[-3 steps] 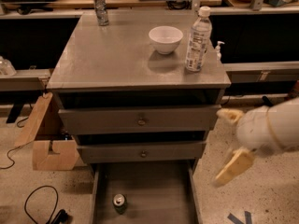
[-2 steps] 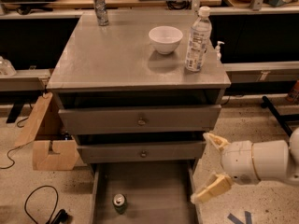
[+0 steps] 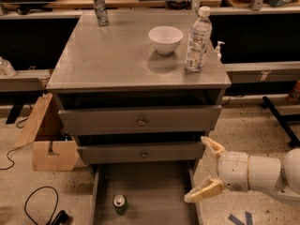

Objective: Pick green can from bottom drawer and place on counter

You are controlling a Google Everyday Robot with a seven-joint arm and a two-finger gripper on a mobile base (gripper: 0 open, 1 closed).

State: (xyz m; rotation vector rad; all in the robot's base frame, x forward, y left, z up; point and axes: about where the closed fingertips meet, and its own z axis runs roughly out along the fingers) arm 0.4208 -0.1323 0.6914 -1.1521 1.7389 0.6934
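Observation:
The green can [image 3: 120,204] stands upright on the floor of the open bottom drawer [image 3: 159,196], near its front left. My gripper [image 3: 203,169] is at the drawer's right edge, open and empty, its two tan fingers [image 3: 202,192] spread and pointing left. It is to the right of the can and apart from it. The counter [image 3: 117,55] is the grey cabinet top above.
On the counter stand a white bowl [image 3: 165,39], a water bottle [image 3: 197,40] and a silvery can [image 3: 99,9] at the back left. Two closed drawers with round knobs [image 3: 141,122] sit above the bottom drawer. A cardboard piece [image 3: 47,142] and cables [image 3: 40,205] lie at the left.
My gripper has moved left and down from the right side to the right edge of the bottom drawer. The can has not moved.

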